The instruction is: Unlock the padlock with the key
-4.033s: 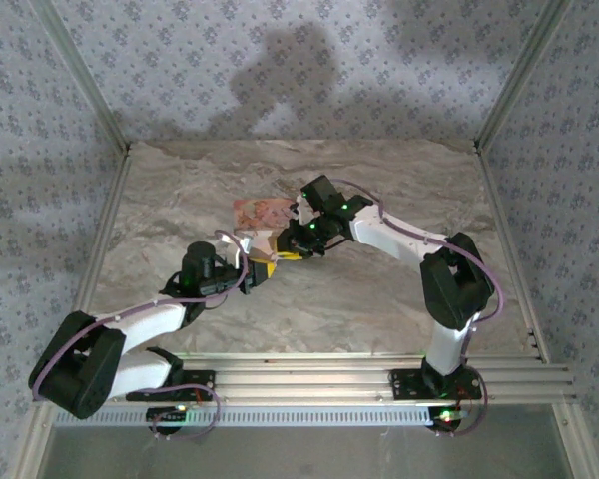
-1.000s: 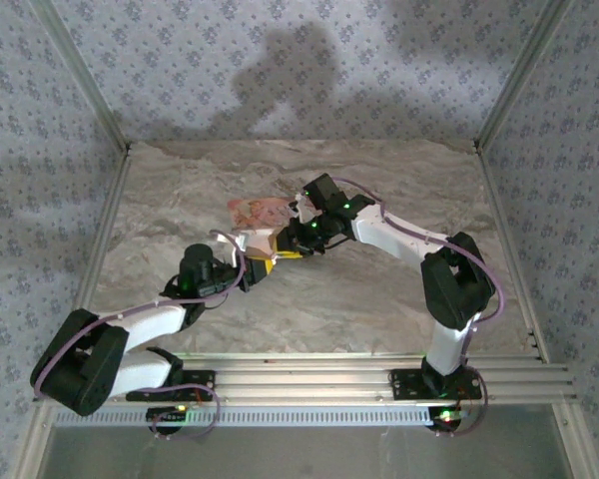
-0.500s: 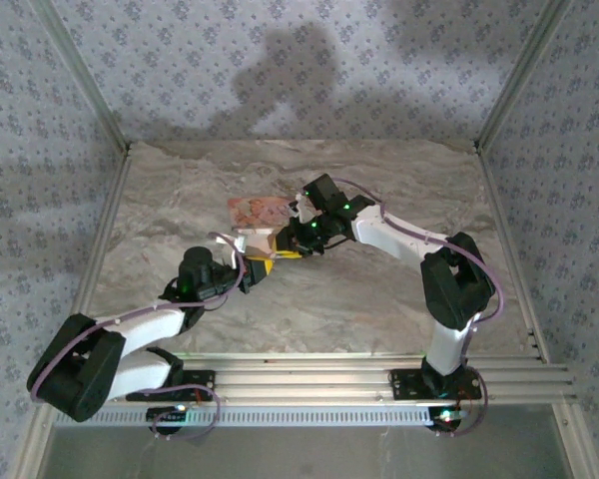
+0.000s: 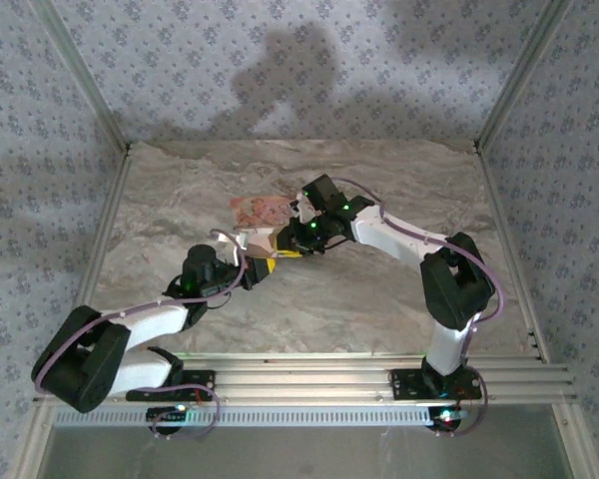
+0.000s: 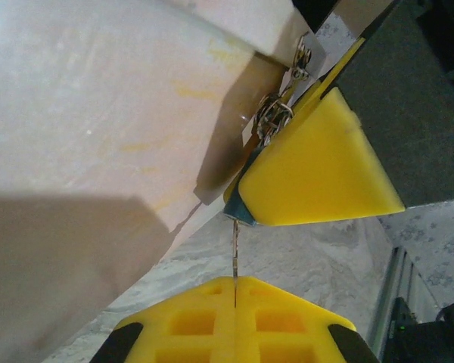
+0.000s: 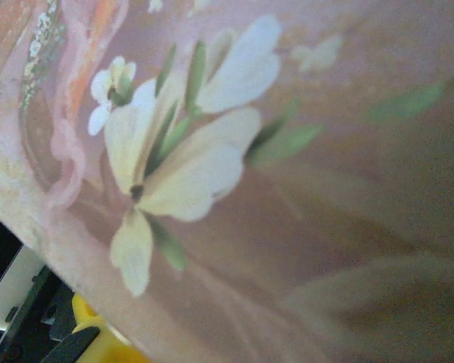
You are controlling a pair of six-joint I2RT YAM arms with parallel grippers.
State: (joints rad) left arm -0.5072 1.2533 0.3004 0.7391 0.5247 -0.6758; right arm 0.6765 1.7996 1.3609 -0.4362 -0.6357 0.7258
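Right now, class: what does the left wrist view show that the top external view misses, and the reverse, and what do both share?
Left wrist: a thin key held in the left gripper, jaws shut, its tip at the teal padlock beside a silvery clasp. Top external: the left arm and right arm at full length, and the patterned walls. Both: the pink box and the marble table.

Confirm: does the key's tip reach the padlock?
Yes, the thin key runs from the left gripper up to the teal padlock.
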